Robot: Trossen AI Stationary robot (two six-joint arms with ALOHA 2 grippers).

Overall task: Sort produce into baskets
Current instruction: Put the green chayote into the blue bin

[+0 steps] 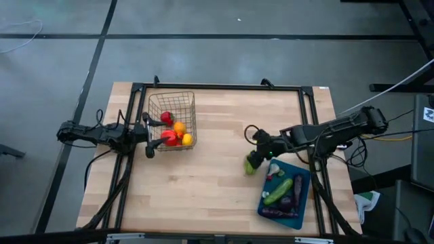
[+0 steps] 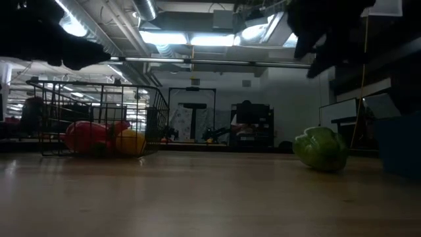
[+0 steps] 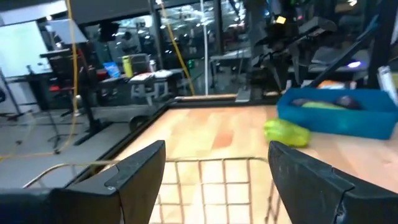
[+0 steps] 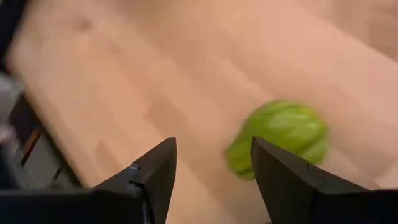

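Note:
A green pepper [image 1: 252, 165] lies on the bare table beside the teal tray's [image 1: 300, 215] far left corner; it also shows in the low view [image 2: 320, 149] and the right wrist view [image 4: 280, 140]. My right gripper [image 1: 260, 144] is open and empty, held above the pepper [image 4: 214, 168]. The tray holds a cucumber [image 1: 279, 190] and dark eggplants [image 1: 296, 192]. The wire basket [image 1: 190, 102] holds red tomatoes [image 1: 169, 137], an orange [image 1: 179, 127] and a lemon [image 1: 186, 139]. My left gripper [image 1: 150, 135] is open and empty at the basket's left wall [image 3: 217, 180].
A black frame [image 1: 217, 87] runs round the table's edges. Bare wood [image 1: 203, 183] lies between the basket and the tray and along the near side. The room behind the table is cluttered with stands and equipment [image 2: 197, 122].

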